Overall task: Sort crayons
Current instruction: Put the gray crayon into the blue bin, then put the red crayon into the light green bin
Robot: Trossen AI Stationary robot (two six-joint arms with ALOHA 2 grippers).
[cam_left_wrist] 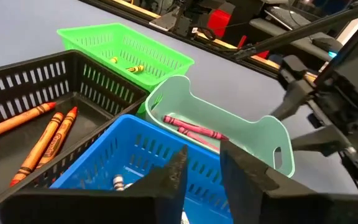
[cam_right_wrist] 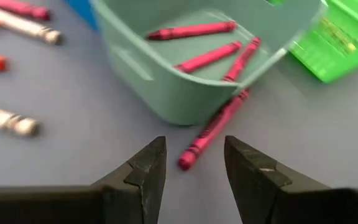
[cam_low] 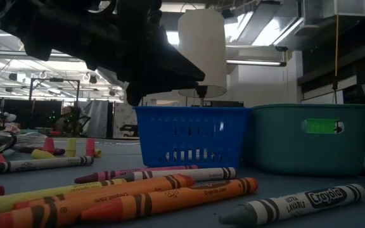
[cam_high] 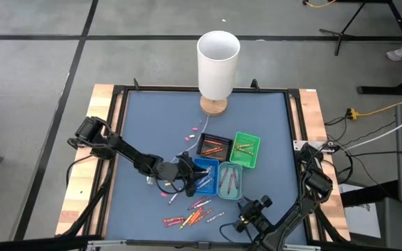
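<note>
Left hand (cam_high: 190, 174), frame centre: fingers parted, empty, over blue tray (cam_high: 206, 174); drop step. Next: fetch table crayons (cam_high: 190, 217). Right hand (cam_right_wrist: 194, 163): open.

Left end effector (cam_high: 199, 176) reaches mid-table, fingers slightly parted; right end effector (cam_high: 245, 215) hangs open.

The blue-grey counter (cam_high: 145, 118) carries a white cylinder on a wooden base (cam_high: 218, 64) at its far edge, four small trays clustered mid-counter — black (cam_high: 213, 146), green (cam_high: 246, 149), blue (cam_high: 204, 174), teal (cam_high: 229, 180) — and loose crayons (cam_high: 190, 216) scattered near the front.
</note>
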